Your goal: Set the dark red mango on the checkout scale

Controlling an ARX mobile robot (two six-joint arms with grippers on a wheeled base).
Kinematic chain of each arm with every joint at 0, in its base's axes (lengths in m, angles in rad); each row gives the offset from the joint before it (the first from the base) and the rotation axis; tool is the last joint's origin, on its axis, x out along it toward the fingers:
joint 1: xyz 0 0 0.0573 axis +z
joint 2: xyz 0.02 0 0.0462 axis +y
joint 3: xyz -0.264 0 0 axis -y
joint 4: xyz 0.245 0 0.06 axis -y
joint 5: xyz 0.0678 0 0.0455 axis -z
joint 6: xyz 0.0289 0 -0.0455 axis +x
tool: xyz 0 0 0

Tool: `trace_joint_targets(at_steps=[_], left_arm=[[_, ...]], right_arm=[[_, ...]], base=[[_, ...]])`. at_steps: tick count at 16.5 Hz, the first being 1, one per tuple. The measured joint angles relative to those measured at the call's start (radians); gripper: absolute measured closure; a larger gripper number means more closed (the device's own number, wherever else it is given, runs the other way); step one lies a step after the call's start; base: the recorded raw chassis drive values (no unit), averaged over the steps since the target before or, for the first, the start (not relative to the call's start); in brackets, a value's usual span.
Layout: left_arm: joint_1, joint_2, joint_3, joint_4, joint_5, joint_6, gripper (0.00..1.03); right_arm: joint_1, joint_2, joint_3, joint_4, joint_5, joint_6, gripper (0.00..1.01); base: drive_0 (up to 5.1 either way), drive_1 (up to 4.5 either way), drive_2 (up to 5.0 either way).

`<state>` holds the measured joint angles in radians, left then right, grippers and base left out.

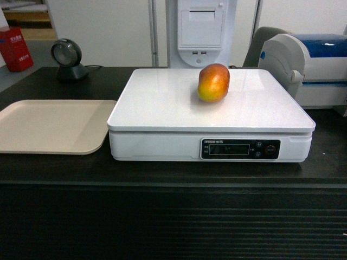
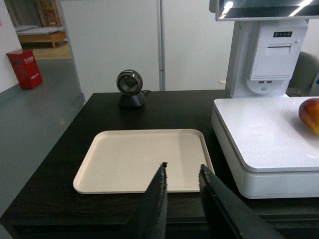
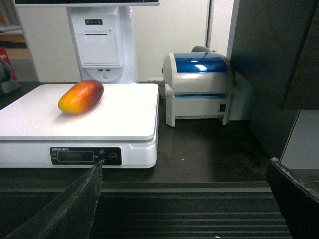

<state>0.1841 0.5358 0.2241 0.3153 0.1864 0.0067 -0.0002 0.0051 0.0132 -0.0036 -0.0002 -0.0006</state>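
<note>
The dark red mango (image 1: 213,82) lies alone on the glossy white platter of the scale (image 1: 162,116), which stands on the dark checkout counter (image 1: 59,168). No gripper shows in the head view. In the left wrist view my left gripper (image 2: 183,169) points level toward a beige tray, short of its near edge, its fingers a little apart with nothing between them; the mango (image 2: 310,113) is at the right edge on the scale (image 2: 264,134). My right gripper (image 3: 184,167) stands wide open and empty in front of the counter's ribbed front, well short of the mango (image 3: 80,96) and the scale (image 3: 114,117).
A beige tray (image 1: 51,125) lies left of the scale. A round black scanner (image 1: 68,59) stands at the back left, a white terminal post (image 1: 200,32) behind the scale, and a white-and-blue label printer (image 1: 312,65) at the right. A dark wall panel (image 3: 279,59) rises far right.
</note>
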Motion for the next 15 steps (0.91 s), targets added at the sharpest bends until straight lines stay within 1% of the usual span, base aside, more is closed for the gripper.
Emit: trace_joint_targets(at_steps=[2, 4, 5, 6, 7, 8, 14, 15], left_arm=[[-0.042, -0.055, -0.052, -0.005, -0.039, -0.005, 1.01], [-0.075, -0.102, -0.092, -0.017, -0.074, -0.003, 1.01], [-0.132, -0.129, -0.106, -0.031, -0.149, -0.004, 1.01], [-0.189, -0.156, -0.120, -0.037, -0.172, -0.004, 1.01], [-0.193, -0.174, -0.131, -0.045, -0.174, -0.004, 1.01], [-0.185, -0.193, -0.144, -0.055, -0.187, -0.005, 1.01], [-0.183, -0.310, -0.189, -0.119, -0.187, -0.005, 1.01], [-0.184, -0.335, -0.215, -0.123, -0.186, -0.005, 1.01]], right_arm=[[0.000, 0.000, 0.000, 0.000, 0.000, 0.000, 0.03], [0.000, 0.000, 0.000, 0.000, 0.000, 0.000, 0.03], [0.000, 0.000, 0.000, 0.000, 0.000, 0.000, 0.03], [0.000, 0.000, 0.000, -0.001, 0.000, 0.000, 0.03], [0.000, 0.000, 0.000, 0.000, 0.000, 0.000, 0.03], [0.000, 0.000, 0.000, 0.000, 0.000, 0.000, 0.03], [0.000, 0.000, 0.000, 0.000, 0.000, 0.000, 0.03], [0.000, 0.000, 0.000, 0.000, 0.000, 0.000, 0.03]], base=[[0.0, 0.00, 0.0], [0.0, 0.00, 0.0], [0.0, 0.00, 0.0], [0.0, 0.00, 0.0], [0.0, 0.00, 0.0], [0.0, 0.00, 0.0], [0.0, 0.00, 0.0], [0.0, 0.00, 0.0]])
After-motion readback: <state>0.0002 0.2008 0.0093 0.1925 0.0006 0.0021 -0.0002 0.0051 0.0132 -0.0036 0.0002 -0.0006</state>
